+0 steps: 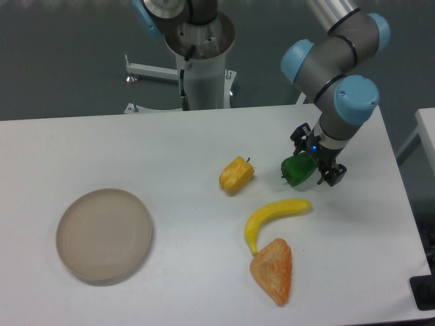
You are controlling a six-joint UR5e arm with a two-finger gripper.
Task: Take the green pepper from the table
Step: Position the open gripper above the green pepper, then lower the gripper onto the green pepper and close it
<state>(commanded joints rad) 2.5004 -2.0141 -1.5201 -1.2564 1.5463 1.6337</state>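
Dark grey-green floor behind, with a white metal stand.

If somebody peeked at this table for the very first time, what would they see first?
Probably the big grey robot arm with light blue joints reaching in from the upper right, its black gripper right at the shiny green pepper on the white table. Next come the bright foods nearby: a yellow pepper to the left and a banana just in front. A round beige plate sits alone at the far left.
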